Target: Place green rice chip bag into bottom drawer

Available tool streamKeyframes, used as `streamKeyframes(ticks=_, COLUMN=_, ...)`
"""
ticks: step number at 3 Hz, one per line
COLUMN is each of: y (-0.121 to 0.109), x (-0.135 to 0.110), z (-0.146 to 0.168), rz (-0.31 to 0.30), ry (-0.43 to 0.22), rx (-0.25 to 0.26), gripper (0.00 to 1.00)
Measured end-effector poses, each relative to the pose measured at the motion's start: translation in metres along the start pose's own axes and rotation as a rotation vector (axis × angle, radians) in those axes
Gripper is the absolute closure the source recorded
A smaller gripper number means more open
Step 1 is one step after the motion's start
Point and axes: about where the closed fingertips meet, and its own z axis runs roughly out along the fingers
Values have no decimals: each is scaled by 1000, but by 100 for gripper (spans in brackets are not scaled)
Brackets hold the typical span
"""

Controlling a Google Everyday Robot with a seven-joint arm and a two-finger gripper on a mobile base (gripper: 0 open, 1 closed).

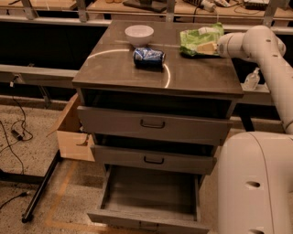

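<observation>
The floor [27, 183] is speckled and has orange tape lines on it. Closest of all, at the bottom right, is the robot's big round white body [256, 183]. Next to it stands a grey wood-look cabinet [197, 75] with three drawers.

The bottom drawer [151, 189] is the deepest one, and it is pulled far out, so its grey inside shows. Above it, the middle drawer [153, 160] and the top drawer [153, 123] each have a small dark handle. Both stick out a little from the cabinet.

To the left of the cabinet, a brown cardboard box [71, 132] sits on the floor. A black metal leg [41, 192] lies slanted in front of the box. Thin black cables [13, 132] curl on the floor farther left.

On top of the cabinet, a crushed blue can [149, 56] lies on its side. Just behind it stands a small white bowl [139, 34].

The crinkled bright-green rice chip bag [197, 39] lies at the back right corner of the cabinet top, well apart from the open drawer. The white robot arm [270, 50] reaches in from the right. Its gripper [208, 47] rests on the bag. I cannot tell if the gripper is squeezing the bag or only touching it.

A small clear bottle [252, 80] stands behind the arm on the right. At the very back run long wooden benches [55, 4].
</observation>
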Motion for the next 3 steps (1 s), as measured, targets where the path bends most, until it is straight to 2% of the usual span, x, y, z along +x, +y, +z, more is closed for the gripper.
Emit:
streamKeyframes(ticks=2, y=-5, x=-3, z=-7, rz=-20, ry=11, rx=-6, gripper=88)
streamKeyframes(ticks=3, y=-9, x=-7, z=-9, rz=-31, ry=8, rx=1, gripper=100)
